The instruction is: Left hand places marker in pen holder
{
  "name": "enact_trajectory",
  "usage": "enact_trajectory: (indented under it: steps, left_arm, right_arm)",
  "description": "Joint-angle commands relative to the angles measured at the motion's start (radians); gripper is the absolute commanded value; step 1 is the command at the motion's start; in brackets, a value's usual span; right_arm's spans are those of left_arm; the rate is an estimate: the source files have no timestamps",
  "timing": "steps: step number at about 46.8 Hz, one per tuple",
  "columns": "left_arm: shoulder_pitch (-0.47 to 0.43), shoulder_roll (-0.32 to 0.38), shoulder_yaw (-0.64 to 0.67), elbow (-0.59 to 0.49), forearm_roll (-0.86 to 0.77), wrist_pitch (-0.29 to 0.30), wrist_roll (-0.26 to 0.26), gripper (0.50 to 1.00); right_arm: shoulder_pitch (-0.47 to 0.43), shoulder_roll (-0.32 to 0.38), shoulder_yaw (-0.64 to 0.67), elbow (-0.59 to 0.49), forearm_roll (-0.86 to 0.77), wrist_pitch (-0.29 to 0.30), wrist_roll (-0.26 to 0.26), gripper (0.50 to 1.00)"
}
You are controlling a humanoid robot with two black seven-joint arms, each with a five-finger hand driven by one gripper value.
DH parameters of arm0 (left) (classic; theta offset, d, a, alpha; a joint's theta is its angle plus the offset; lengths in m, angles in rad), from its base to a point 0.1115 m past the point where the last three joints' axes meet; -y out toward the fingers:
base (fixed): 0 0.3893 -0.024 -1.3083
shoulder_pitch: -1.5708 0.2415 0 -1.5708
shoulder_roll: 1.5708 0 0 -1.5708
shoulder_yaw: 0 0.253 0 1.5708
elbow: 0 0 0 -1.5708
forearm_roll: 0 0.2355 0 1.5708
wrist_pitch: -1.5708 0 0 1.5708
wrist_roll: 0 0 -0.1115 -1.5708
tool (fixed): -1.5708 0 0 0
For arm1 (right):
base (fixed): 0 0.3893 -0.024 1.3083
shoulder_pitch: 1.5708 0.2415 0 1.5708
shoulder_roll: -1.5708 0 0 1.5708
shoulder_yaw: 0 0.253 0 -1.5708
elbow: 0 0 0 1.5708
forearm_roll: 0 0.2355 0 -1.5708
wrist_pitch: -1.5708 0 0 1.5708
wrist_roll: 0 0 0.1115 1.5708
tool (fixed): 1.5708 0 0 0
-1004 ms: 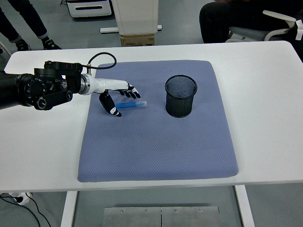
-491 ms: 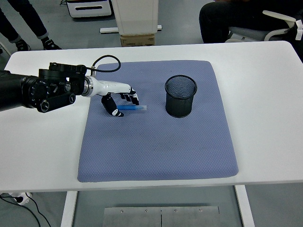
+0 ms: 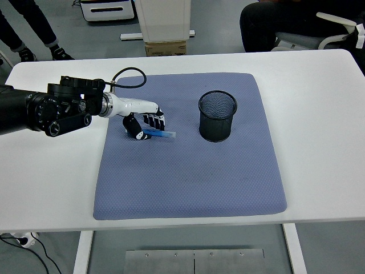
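Left hand (image 3: pixel 145 123) over the blue-grey mat (image 3: pixel 191 171), toward the mat's far-left corner, arm entering from the counter's (image 3: pixel 319 114) left edge. Fingers curled down around the blue marker (image 3: pixel 159 134); thumb on the near side, other fingers on the far side. Firm grip vs. just closing: cannot tell. Marker's left end sits between the digits; its right end sticks out toward the pen holder, slightly tilted. Black mesh pen holder (image 3: pixel 217 116) upright on the mat's far-right part, apart from the marker.
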Motion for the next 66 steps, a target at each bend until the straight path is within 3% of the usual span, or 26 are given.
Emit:
enact_trajectory:
  steps: [1, 12, 17, 34, 66]
  left_arm:
    - [0.000, -0.002, 0.000, 0.000, 0.000, 0.000, 0.000, 0.622]
    - [0.000, -0.002, -0.001, 0.000, -0.002, 0.000, 0.000, 0.604]
    - [0.000, -0.003, -0.001, 0.000, -0.002, 0.000, 0.000, 0.558]
    - [0.000, -0.003, -0.001, 0.000, -0.002, 0.000, -0.002, 0.502]
    - [0.000, 0.008, -0.053, 0.001, -0.012, 0.000, -0.002, 0.500]
  right_arm:
    - [0.000, 0.000, -0.001, 0.000, 0.000, 0.000, 0.000, 1.000]
    - [0.000, 0.000, -0.001, -0.001, 0.000, 0.000, 0.000, 1.000]
    - [0.000, 0.000, 0.000, 0.000, 0.000, 0.000, 0.000, 1.000]
    - [0.000, 0.000, 0.000, 0.000, 0.000, 0.000, 0.000, 1.000]
    - [0.000, 0.000, 0.000, 0.000, 0.000, 0.000, 0.000, 1.000]
